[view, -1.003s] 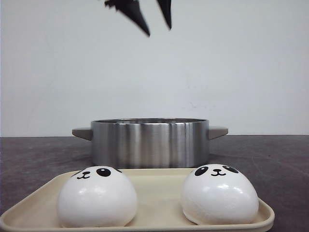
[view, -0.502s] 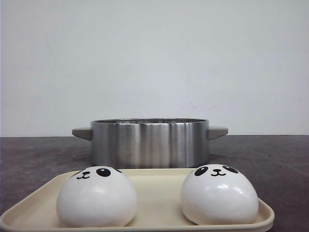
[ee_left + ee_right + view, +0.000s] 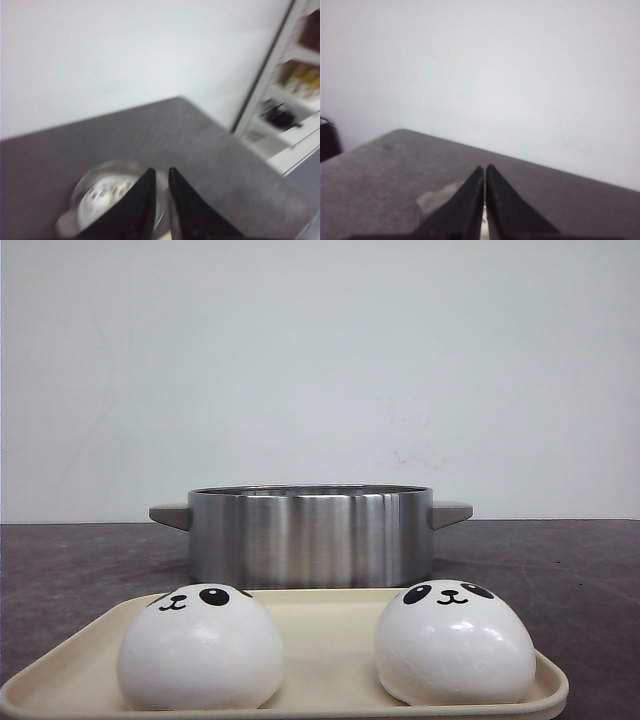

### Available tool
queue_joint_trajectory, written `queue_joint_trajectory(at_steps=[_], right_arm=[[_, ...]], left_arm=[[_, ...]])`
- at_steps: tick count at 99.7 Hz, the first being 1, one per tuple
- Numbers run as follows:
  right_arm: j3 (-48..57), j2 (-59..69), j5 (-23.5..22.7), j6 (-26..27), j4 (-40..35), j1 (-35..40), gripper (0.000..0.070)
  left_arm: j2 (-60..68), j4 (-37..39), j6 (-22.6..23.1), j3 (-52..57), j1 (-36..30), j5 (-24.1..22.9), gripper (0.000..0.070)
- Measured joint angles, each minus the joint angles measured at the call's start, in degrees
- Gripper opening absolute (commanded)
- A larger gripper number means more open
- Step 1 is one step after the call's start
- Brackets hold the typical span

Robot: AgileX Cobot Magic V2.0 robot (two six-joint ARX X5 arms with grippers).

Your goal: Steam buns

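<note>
Buns sit on the tray — pot behind. Both grippers nearly closed, empty. Advise opening wide before descending — grip each dome gently.

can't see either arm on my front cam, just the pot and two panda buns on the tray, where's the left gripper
Observer: The left wrist view shows the left gripper raised above the steel pot, its fingers nearly together with nothing between them.
Operator: anything in the pot? i only see its side
Observer: Yes, there is something white with dark marks inside. It is too blurred to say for sure that it's buns.
Operator: and the right one
Observer: The right gripper is closed and empty, with the pot partly showing behind its fingers.
</note>
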Motion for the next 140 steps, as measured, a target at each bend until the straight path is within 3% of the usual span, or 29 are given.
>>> queue_joint_trajectory(at_steps=[19,41,58,64,72,77,93,131,140], right_arm=[[0.00,3.43,-5.42,0.15,1.64,0.00,0.0000],[0.00,12.46,-15.37,3.45,0.76,0.00,0.0000],[0.00,21.59,-21.20,8.13,-8.79,0.02,0.0004],[0.00,25.29,-21.27,9.03,-14.10,0.02,0.0051],[-0.09,30.58,-21.24,9.31,-20.28,0.09,0.0205],[-0.17,33.33,-21.20,9.51,-22.45,0.63,0.0252],[-0.22,37.97,-19.47,9.64,-20.65,5.51,0.0255],[-1.07,38.66,-4.98,13.84,-14.49,16.04,0.0257],[-4.81,38.38,-4.76,14.86,-12.83,17.44,0.0317]], left_arm=[[-14.12,0.00,-0.39,-22.10,0.00,-2.34,0.0000],[-26.14,0.55,-3.91,-40.37,-0.02,-5.18,0.0000],[-33.27,12.00,-5.11,-50.75,-0.02,-2.10,0.0000],[-34.49,13.70,-5.27,-52.74,-0.04,-2.03,0.0000],[-34.77,14.01,-5.29,-54.40,-0.04,-2.05,0.0000],[-34.62,14.03,-5.29,-55.28,-0.04,-2.05,0.0000],[-34.34,14.97,-5.22,-57.13,-0.04,-1.09,0.0000],[-34.38,17.03,-3.28,-58.25,-0.04,-0.76,0.0000],[-34.38,17.42,-2.93,-58.25,-0.04,-0.76,0.0000]])
